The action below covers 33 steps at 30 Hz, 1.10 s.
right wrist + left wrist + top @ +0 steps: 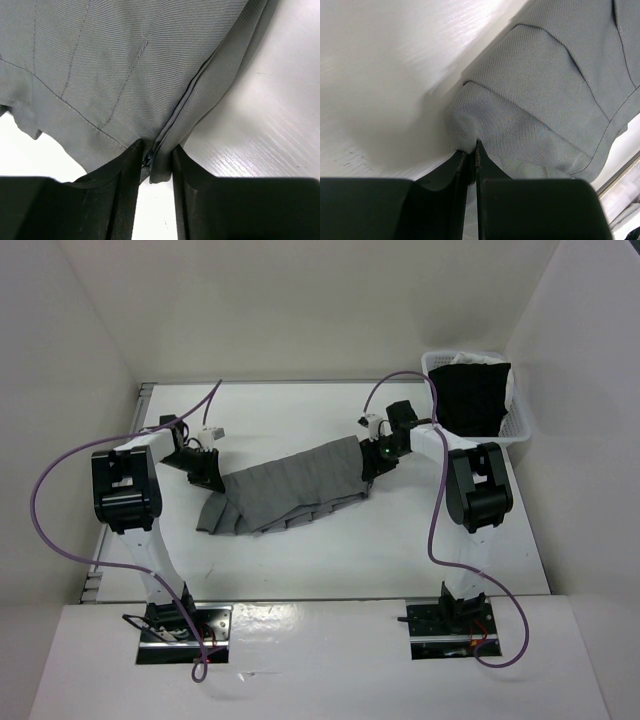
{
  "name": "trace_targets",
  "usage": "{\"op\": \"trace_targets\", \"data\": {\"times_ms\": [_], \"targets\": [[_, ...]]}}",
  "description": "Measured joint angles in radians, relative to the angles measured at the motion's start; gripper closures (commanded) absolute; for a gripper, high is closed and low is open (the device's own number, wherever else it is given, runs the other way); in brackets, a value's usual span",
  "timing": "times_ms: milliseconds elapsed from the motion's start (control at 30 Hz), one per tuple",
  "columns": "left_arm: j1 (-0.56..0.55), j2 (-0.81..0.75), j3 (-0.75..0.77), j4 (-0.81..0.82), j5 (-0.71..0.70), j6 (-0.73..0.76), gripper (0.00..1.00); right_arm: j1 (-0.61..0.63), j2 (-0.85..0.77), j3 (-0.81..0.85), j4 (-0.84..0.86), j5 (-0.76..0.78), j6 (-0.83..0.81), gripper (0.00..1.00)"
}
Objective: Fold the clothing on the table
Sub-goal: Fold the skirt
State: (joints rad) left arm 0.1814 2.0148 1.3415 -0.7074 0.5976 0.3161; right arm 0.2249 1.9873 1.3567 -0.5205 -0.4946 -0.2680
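Note:
The clothing, a grey pleated skirt [290,490], is stretched in a band across the middle of the white table [300,410], with its left part bunched and folded under. My left gripper [213,478] is at the skirt's left end. In the left wrist view it [471,147] is shut on a pinched corner of the fabric [545,90]. My right gripper [368,462] is at the skirt's right end. In the right wrist view its jaws [157,150] are closing on a bunched, seamed edge of the skirt [125,60], and the fabric touches both fingers.
A white slatted basket [520,425] holding a black garment [475,400] stands at the table's far right corner. White walls enclose the table on the left, the back and the right. Purple cables loop beside both arms.

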Motion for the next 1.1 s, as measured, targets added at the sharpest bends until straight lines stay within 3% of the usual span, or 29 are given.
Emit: {"op": "trace_targets", "data": {"times_ms": [567, 633, 667, 700, 933, 1100], "targets": [[0.0, 0.0, 0.0, 0.0, 0.002, 0.0, 0.86, 0.001, 0.035, 0.011, -0.011, -0.023, -0.01, 0.67], [0.001, 0.0, 0.0, 0.0, 0.003, 0.0, 0.86, 0.002, 0.037, 0.018, -0.018, -0.024, -0.012, 0.8], [0.001, 0.0, 0.0, 0.0, 0.003, 0.0, 0.86, 0.003, 0.039, 0.018, -0.018, -0.025, -0.015, 0.98], [0.001, 0.001, 0.0, 0.0, 0.003, 0.0, 0.86, 0.005, 0.039, 0.019, -0.019, -0.025, -0.016, 1.0], [0.002, 0.002, 0.0, -0.005, 0.005, 0.0, 0.86, 0.058, 0.04, 0.048, -0.047, 0.021, -0.014, 1.0], [0.002, 0.002, 0.0, -0.013, 0.004, 0.0, 0.86, 0.166, 0.013, 0.097, -0.084, 0.135, -0.005, 1.0]]}}
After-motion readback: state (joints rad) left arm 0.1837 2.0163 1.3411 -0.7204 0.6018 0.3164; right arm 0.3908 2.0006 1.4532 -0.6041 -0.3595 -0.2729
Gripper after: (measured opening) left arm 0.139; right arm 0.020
